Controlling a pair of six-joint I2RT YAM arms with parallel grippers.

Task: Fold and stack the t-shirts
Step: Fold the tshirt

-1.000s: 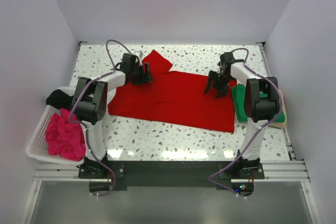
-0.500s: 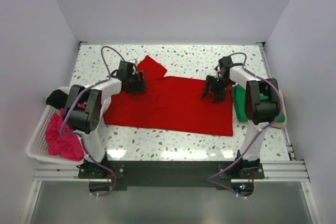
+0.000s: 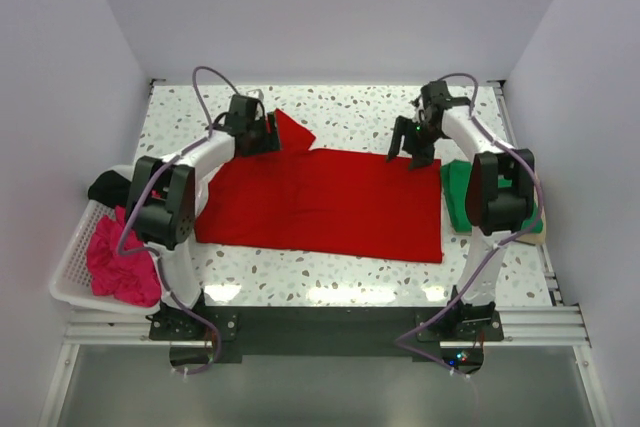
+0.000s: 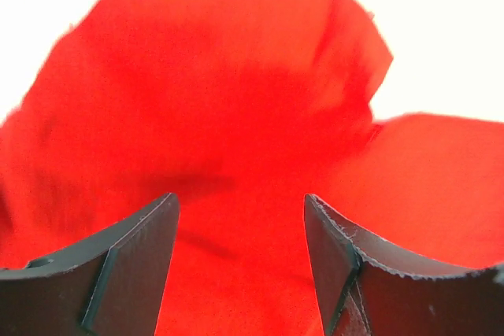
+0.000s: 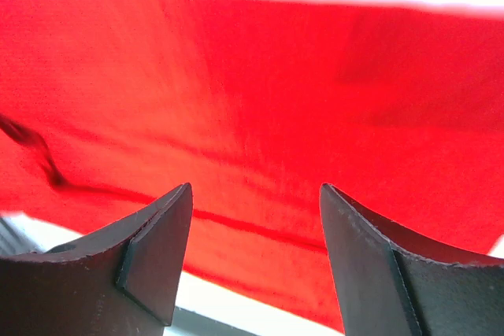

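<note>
A bright red t-shirt [image 3: 320,202] lies spread flat across the middle of the table, one sleeve [image 3: 292,131] sticking out at its far left corner. My left gripper [image 3: 270,134] hovers at that sleeve, open, with red cloth [image 4: 236,116] below and nothing between the fingers [image 4: 142,249]. My right gripper [image 3: 407,152] is over the shirt's far right edge, open too, with the red cloth [image 5: 260,100] below it. A folded green t-shirt [image 3: 458,197] lies at the right. A magenta t-shirt [image 3: 120,259] and a black one [image 3: 106,187] sit crumpled in the basket.
The white slotted basket [image 3: 68,277] stands at the table's left front edge. A tan board [image 3: 541,229] shows under the green shirt by the right wall. Speckled tabletop [image 3: 350,107] shows behind the red shirt and along the front.
Both grippers moved up a little. The red shirt now lies straighter and flatter, and its far left sleeve looks smaller.
</note>
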